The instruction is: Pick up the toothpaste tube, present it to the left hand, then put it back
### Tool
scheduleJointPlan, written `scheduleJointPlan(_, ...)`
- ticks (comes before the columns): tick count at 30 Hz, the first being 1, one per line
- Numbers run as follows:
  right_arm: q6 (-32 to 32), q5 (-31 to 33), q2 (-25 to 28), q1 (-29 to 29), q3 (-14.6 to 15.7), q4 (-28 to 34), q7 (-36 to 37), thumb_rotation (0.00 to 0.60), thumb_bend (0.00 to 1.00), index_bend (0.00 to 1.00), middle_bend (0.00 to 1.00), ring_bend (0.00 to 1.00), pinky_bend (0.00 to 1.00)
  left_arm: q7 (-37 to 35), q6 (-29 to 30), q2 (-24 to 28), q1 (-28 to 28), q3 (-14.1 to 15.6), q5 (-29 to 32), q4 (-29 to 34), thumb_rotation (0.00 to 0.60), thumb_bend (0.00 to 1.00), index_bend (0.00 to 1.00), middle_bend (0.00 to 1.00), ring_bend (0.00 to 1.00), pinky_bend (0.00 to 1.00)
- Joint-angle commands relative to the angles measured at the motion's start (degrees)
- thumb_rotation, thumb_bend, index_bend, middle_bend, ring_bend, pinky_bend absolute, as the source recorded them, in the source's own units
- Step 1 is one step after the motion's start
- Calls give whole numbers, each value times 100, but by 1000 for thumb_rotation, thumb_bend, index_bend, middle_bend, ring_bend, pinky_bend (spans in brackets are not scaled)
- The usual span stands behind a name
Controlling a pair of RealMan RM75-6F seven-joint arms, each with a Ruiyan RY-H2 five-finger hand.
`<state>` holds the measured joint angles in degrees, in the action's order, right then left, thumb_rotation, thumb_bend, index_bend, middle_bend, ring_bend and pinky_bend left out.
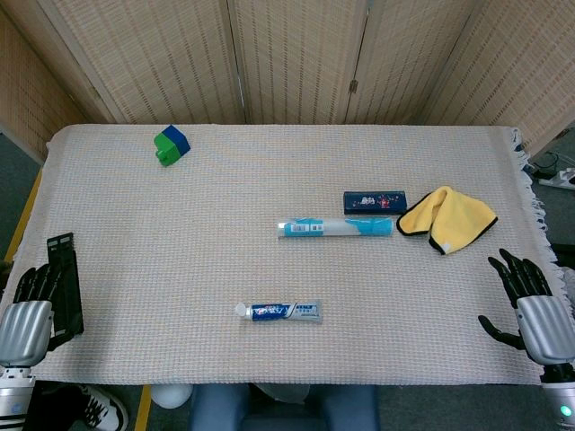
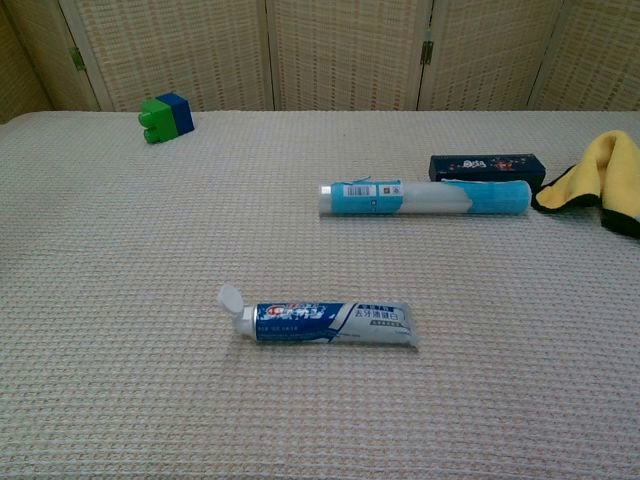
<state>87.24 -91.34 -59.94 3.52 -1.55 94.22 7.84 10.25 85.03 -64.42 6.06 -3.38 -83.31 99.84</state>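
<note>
One flat toothpaste tube (image 1: 284,312) | woven cloth (image 1: 180,269) | both hands apart

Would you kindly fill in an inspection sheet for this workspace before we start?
Surface: table under a pale woven cloth.
Job's things: toothpaste tube lying flat near the front, cap to the left, untouched.
Clutter: long blue tube, dark box, yellow cloth, green-and-blue block, black rack.
Hands: left robot hand and right robot hand open at the table's edges.
Cables: one beyond the right edge.
Surroundings: woven screens behind.
</note>
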Motion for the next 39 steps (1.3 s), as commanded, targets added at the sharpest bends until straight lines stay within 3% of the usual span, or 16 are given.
scheduleJointPlan(1,-10,-3,23,6,-1,17,15,600,310,0,0,0,0,-9,28,-17,-18,-4,12,-23,600,415,15,0,22,0)
scheduleJointPlan(11,-142,-86,40,82,43,41,66,600,311,0,0,0,0,-87,102,-5,-70,14,-34,-40,600,415,15,0,22,0)
scheduleJointPlan(19,-710,-369,-20,480,119,246,-48,600,310,0,0,32,0,-112,118,12,-64,18,-107,-15,600,415,15,0,22,0)
scheduleJointPlan(26,-1506,-586,-214,1078,84,669,-426,600,310,0,20,70,0,-113,144,36,-61,27,-188,43,600,415,16,0,22,0)
scheduleJointPlan(28,-2110,-597,-392,1510,-16,901,-742,600,310,0,20,71,0,-111,191,57,-78,47,-263,76,600,415,16,0,22,0)
scheduleJointPlan(35,-3442,212,-1095,2454,-434,1201,-1434,600,310,0,20,70,0,-145,311,207,-172,115,-374,196,600,415,16,0,22,0)
scheduleJointPlan(39,-3888,710,-1578,2860,-615,1132,-1890,600,310,0,20,70,0,-176,355,258,-220,144,-401,243,600,415,16,0,22,0)
